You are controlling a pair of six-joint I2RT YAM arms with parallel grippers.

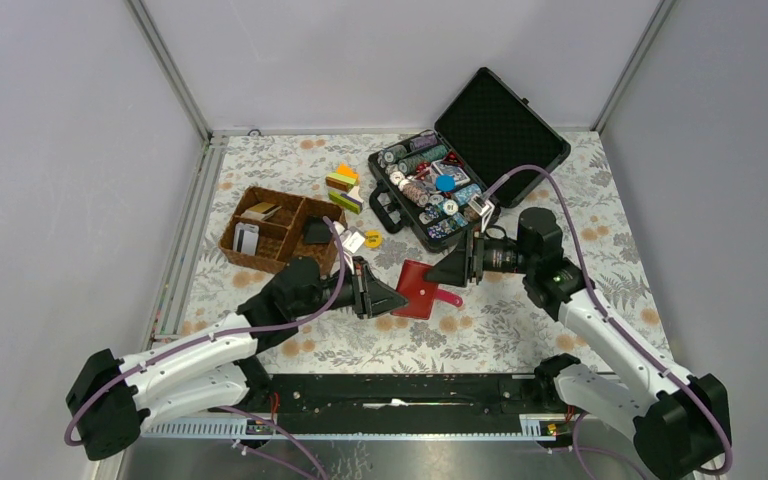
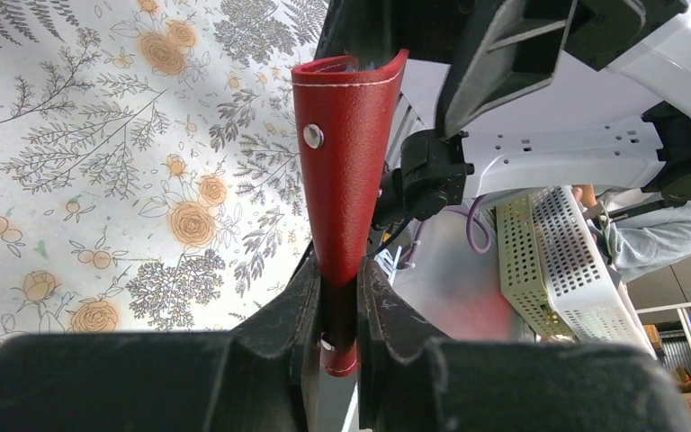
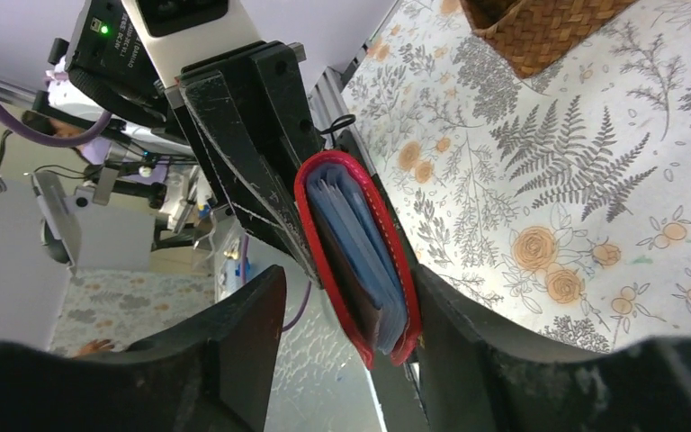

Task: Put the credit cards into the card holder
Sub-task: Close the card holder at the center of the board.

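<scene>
The red wallet (image 1: 422, 289) is held up off the table between both arms. My left gripper (image 1: 388, 298) is shut on its folded edge; in the left wrist view the wallet (image 2: 346, 153) stands pinched between my gripper's (image 2: 342, 301) fingers. My right gripper (image 1: 452, 270) is open around the wallet's other end. In the right wrist view the wallet (image 3: 360, 261) shows light blue pockets and lies against one finger (image 3: 454, 333) of my right gripper (image 3: 349, 279), with a gap to the other. Whitish (image 1: 247, 238) and tan (image 1: 263, 210) cards lie in the basket.
The brown wicker basket (image 1: 282, 254) stands at the left, its corner also in the right wrist view (image 3: 549, 36). An open black case (image 1: 480, 150) of poker chips stands at the back right. Coloured blocks (image 1: 344, 187) and a small white tag (image 1: 353, 241) lie between them.
</scene>
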